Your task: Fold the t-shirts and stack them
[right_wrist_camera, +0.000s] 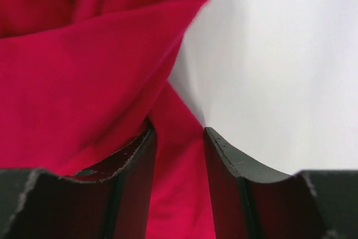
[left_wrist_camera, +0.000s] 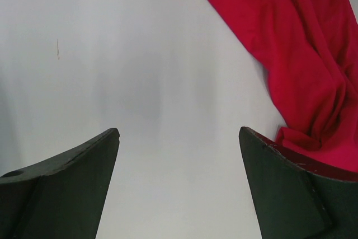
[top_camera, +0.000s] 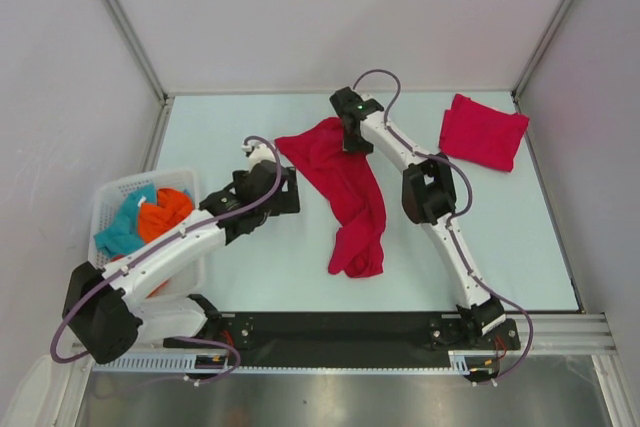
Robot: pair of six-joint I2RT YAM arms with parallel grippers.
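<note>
Right wrist showed my right end effector [right_wrist_camera: 179, 134] closing on the crumpled t-shirt [right_wrist_camera: 72, 54]; the left end effector [left_wrist_camera: 179, 138] hung spread, cloth just right of it. Flattening was the step in hand, I judged; next, left should grip that cloth.

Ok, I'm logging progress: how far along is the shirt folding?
Done: one folded shirt lies far right. In hand: the right fingers are closing on the loose shirt mid-table; the left fingers are open, empty. Remaining: folding it, stacking, and perhaps the basket clothes.
</note>
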